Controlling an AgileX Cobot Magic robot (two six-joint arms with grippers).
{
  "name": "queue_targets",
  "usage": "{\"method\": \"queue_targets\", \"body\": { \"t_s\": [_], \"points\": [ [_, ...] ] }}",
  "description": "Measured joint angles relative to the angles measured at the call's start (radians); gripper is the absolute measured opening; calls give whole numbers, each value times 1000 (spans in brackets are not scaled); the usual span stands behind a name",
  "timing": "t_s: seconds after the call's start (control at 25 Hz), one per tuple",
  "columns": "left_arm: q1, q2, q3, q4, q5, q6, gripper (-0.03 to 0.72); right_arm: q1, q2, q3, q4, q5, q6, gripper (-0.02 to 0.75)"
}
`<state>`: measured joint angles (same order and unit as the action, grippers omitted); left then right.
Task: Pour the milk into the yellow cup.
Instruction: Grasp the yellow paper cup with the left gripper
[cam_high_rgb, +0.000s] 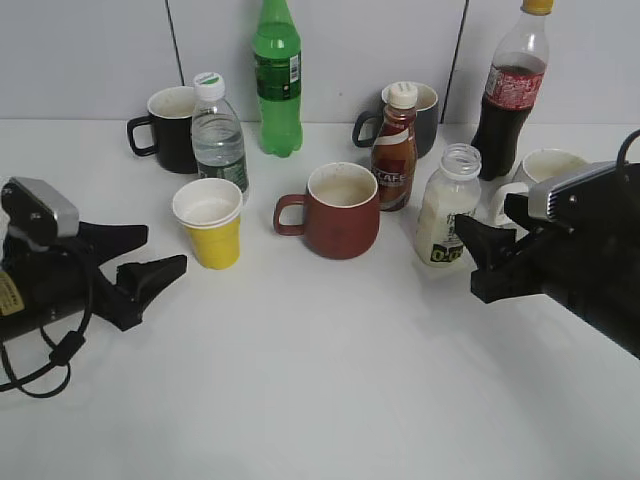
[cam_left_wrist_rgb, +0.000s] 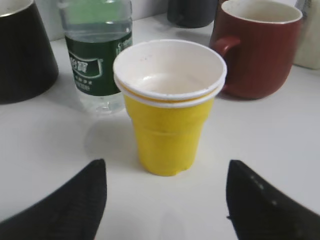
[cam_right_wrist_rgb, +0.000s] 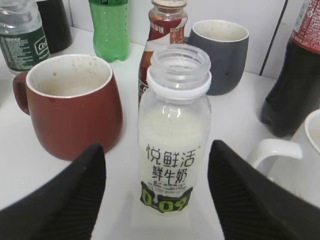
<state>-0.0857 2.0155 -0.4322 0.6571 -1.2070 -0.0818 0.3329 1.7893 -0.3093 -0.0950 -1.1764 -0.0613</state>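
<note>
**Q:** Where does the milk stand with respect to the right tool?

**A:** The milk bottle (cam_right_wrist_rgb: 174, 135) stands upright and capless on the white surface (cam_high_rgb: 330, 380), straight ahead of the right tool (cam_right_wrist_rgb: 157, 200) and centred on the gap between its two black fingers (cam_right_wrist_rgb: 65, 200). The fingers are spread apart, still short of the bottle, and do not touch it. Beyond the bottle, to the tool's left, stands a red-brown mug (cam_right_wrist_rgb: 70, 107); directly behind it is a brown coffee bottle (cam_right_wrist_rgb: 165, 35), and further back a dark grey mug (cam_right_wrist_rgb: 220, 55). To the tool's right are a cola bottle (cam_right_wrist_rgb: 295, 75) and the handle of a white mug (cam_right_wrist_rgb: 272, 150).

**Q:** And the yellow cup?

**A:** The yellow cup (cam_left_wrist_rgb: 167, 105) stands upright just ahead of the left tool (cam_left_wrist_rgb: 165, 200), in line with the opening between its fingers (cam_left_wrist_rgb: 70, 205). This tool is also spread wide, holds nothing, and is clear of the cup. Behind the cup, to the tool's left, stand a water bottle (cam_left_wrist_rgb: 97, 55) and a black mug (cam_left_wrist_rgb: 22, 50). In the exterior view a green bottle (cam_high_rgb: 277, 80) stands at the rear of the surface.
</note>
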Motion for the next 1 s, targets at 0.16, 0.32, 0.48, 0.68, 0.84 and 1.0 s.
{"method": "queue_targets", "body": {
  "t_s": [0.16,0.32,0.48,0.68,0.84,1.0],
  "points": [
    [0,62,-93,69,-1,0,569,0,16,-3,-1,-2,0,482],
    [0,104,-152,97,-2,-37,587,0,55,-27,-2,-3,0,482],
    [-5,143,-198,100,-2,-55,602,0,86,-38,-2,-18,0,482],
    [-59,189,-260,91,-1,-57,605,0,104,-38,-2,-28,0,482],
    [-98,218,-319,58,-1,-57,605,0,104,-39,4,-30,0,482],
    [-123,238,-381,42,29,-57,605,0,104,-40,5,-32,0,482]
  ]
}}
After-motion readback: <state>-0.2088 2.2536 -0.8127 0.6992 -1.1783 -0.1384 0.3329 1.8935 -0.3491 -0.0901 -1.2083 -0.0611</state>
